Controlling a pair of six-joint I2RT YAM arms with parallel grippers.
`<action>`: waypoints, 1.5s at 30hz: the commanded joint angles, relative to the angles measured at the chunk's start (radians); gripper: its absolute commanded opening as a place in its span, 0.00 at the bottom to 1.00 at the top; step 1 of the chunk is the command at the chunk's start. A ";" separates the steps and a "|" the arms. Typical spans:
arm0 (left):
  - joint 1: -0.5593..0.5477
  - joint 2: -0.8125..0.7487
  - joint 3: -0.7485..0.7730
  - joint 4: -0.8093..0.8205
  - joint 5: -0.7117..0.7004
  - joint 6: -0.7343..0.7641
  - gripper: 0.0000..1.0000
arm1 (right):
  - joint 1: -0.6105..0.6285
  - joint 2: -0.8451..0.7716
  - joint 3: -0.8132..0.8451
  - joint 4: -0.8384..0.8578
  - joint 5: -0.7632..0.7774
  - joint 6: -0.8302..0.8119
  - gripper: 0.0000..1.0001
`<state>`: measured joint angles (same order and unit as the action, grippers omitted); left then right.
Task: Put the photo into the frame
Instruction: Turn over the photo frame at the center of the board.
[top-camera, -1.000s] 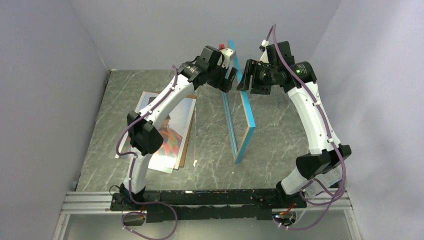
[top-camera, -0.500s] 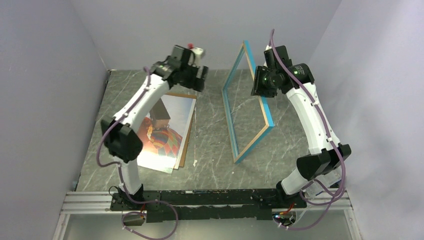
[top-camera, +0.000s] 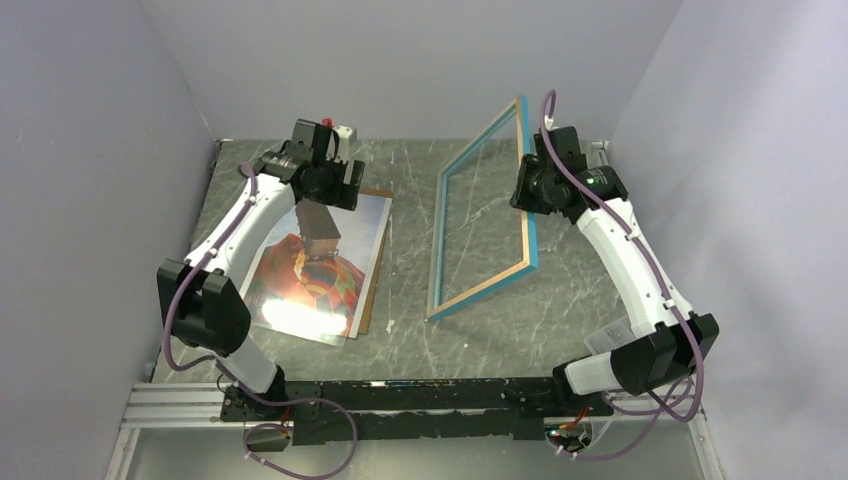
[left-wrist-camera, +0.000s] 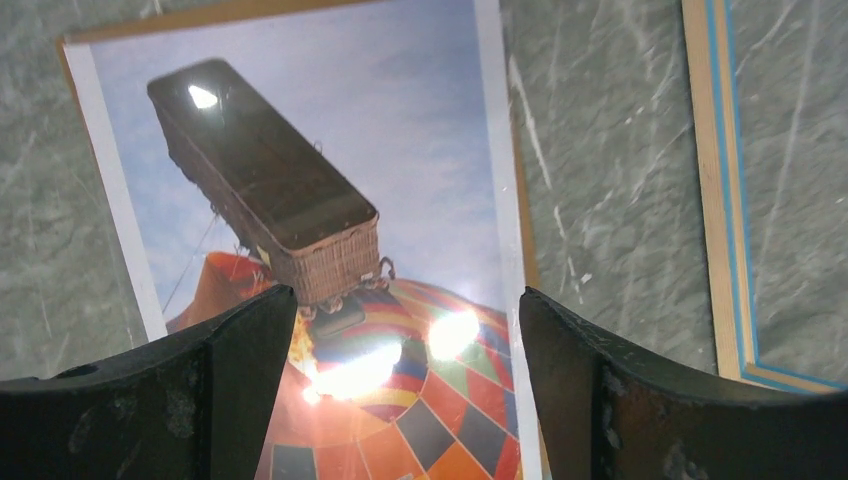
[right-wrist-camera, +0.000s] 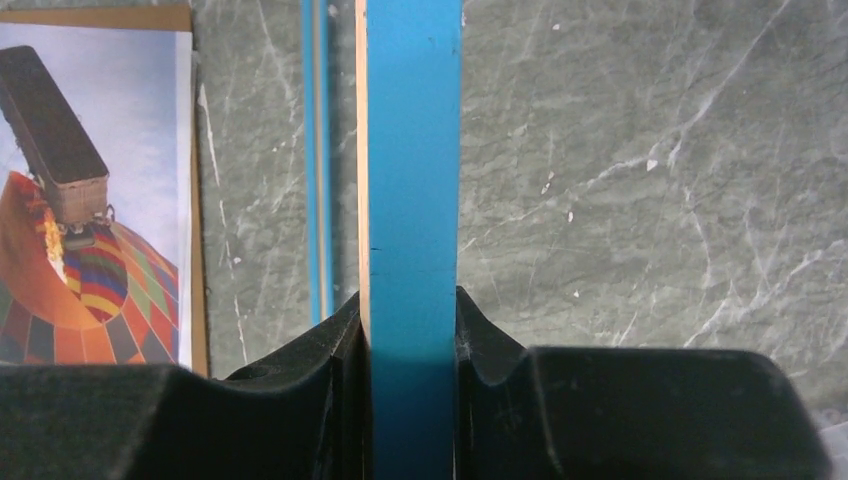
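Left claw: the left claw (top-camera: 335, 188) hangs wide open and empty over the far end of the photo (top-camera: 318, 270). From its wrist view the dark fingers (left-wrist-camera: 235, 385) stand either side of the balloon's basket, clear of the paper.
Right claw: the right claw (right-wrist-camera: 410, 335) is clamped on the right long rim of the frame (top-camera: 485, 287), and the blue edge fills the gap between its jaws.
Photo: it lies flat, picture up, on the left half of the surface (top-camera: 400, 280), on top of a brown board (top-camera: 368, 300) that shows only as a thin strip along its right and far sides.
Photo's long axis: it runs near to far, slanting a little, with the basket end far.
Frame: it is tilted, with its left long rim low by the surface and its right rim raised in the claw. I cannot tell whether the low rim touches.
Inside the frame: nothing, with the marbled surface showing through.
Gap: photo and frame are apart, with bare surface between them; the frame is to the photo's right.
Nearer arm: the left one, directly above the photo.
What the next move turns on: the photo must travel right into the frame, so I judge the frame has to lie flat with its open back up first.
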<state>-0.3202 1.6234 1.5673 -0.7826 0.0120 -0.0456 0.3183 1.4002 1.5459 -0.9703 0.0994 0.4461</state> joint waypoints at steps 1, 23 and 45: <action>0.016 -0.065 -0.037 0.042 -0.009 0.021 0.87 | 0.010 0.034 -0.134 -0.038 -0.029 -0.039 0.10; 0.023 -0.094 -0.072 0.040 -0.044 0.017 0.87 | 0.011 0.187 -0.279 0.142 -0.049 -0.077 0.11; 0.093 -0.107 -0.092 0.051 -0.020 0.033 0.87 | 0.010 0.370 -0.351 0.219 0.224 0.020 0.44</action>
<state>-0.2371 1.5677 1.4757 -0.7589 -0.0132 -0.0189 0.3290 1.7767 1.2175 -0.7914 0.2695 0.4286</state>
